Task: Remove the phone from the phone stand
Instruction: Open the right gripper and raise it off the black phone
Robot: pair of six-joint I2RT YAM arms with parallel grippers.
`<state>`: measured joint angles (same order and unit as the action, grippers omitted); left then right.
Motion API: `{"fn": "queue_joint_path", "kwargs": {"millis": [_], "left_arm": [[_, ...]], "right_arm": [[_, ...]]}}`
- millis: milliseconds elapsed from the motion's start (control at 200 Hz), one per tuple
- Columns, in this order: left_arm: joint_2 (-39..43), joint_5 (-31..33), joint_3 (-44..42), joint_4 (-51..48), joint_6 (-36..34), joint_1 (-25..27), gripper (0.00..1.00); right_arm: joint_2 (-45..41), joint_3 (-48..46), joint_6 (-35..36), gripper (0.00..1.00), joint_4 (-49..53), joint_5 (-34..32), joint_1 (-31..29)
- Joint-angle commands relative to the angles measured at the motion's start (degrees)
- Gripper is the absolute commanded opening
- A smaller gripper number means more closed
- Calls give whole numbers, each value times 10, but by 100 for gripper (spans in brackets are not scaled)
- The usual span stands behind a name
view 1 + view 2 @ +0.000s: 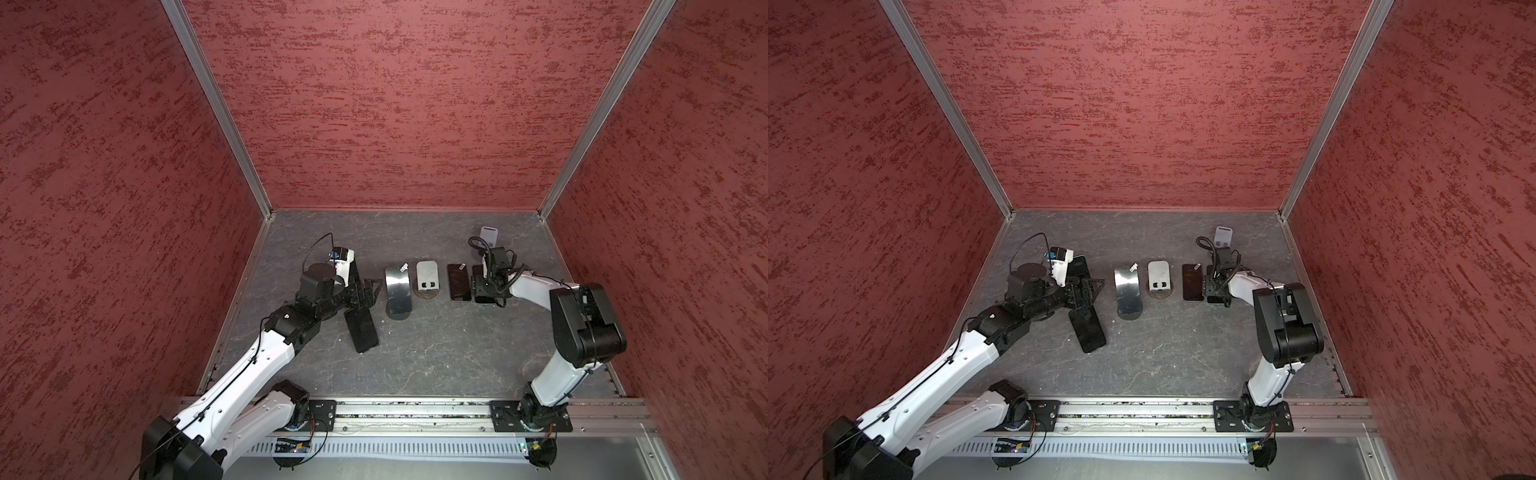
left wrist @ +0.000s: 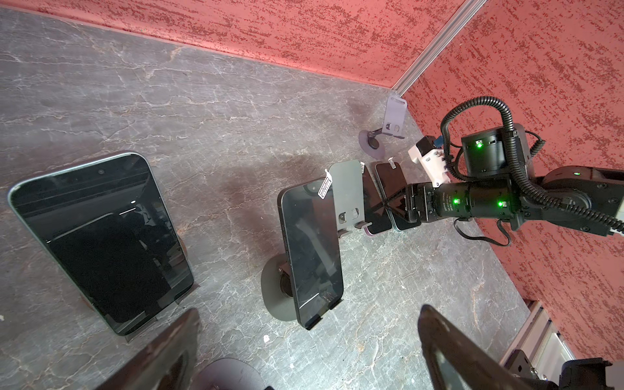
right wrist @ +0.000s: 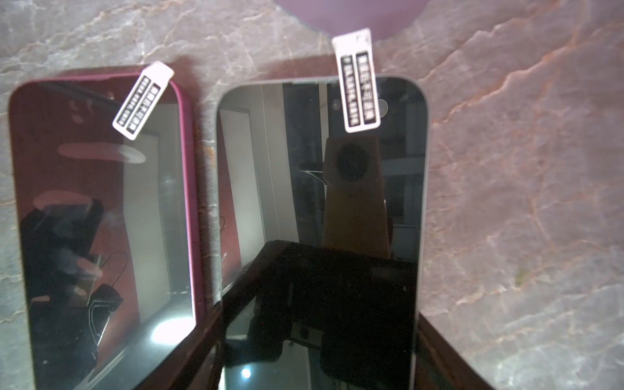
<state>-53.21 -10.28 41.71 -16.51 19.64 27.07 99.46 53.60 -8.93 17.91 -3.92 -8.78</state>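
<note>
Tabletop lot on a grey marble-patterned table point(image 1: 436, 357), enclosed by red textured walls point(image 1: 395, 104).

1. left gripper point(image 1: 369, 291): jaws spread wide with nothing between them. Its fingers point(image 2: 169, 351) show at the lower edge of the left wrist view.
2. right gripper point(image 2: 397, 209): jaws closed against both long edges of the grey-edged phone point(image 3: 320, 162), grasping it near its lower end.
3. grey-edged phone: face up, low at the table and off any stand. Whether it rests on the surface cannot be told.
4. magenta-cased phone point(image 3: 101, 202): flat, face up, just beside the grey-edged phone and parallel to it. Each carries a white tag point(image 3: 358, 81) at its top end.
5. propped phone point(image 2: 312, 250): leans on a round-based stand point(image 2: 273, 293) near the middle of the table, just beside the left gripper.
6. dark phone point(image 2: 101, 243): also propped on a holder, apart from the propped phone.
7. black phone point(image 1: 361, 328): on the table in front of the left gripper. Whether it is flat or propped cannot be told.
8. empty stand point(image 1: 428, 277): between the propped phone and the magenta-cased phone.
9. far stand point(image 1: 489, 236): empty, near the back right corner, behind the right gripper.
</note>
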Motion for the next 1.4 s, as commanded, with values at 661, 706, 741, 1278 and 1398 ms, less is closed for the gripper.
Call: {"fn": "queue_joint_path", "kwargs": {"millis": [661, 706, 741, 1278, 1398], "left_arm": [[5, 4, 11, 1, -10, 4, 100], [4, 4, 12, 0, -9, 4, 100], [4, 4, 11, 0, -10, 4, 99], [13, 13, 8, -7, -8, 5, 100], [16, 28, 7, -6, -13, 11, 99]], "right_arm": [[40, 21, 8, 78, 23, 19, 4], [40, 21, 7, 79, 23, 22, 5], [40, 21, 6, 80, 23, 23, 5], [15, 16, -15, 83, 22, 19, 5], [-6, 15, -21, 83, 27, 5, 5]]}}
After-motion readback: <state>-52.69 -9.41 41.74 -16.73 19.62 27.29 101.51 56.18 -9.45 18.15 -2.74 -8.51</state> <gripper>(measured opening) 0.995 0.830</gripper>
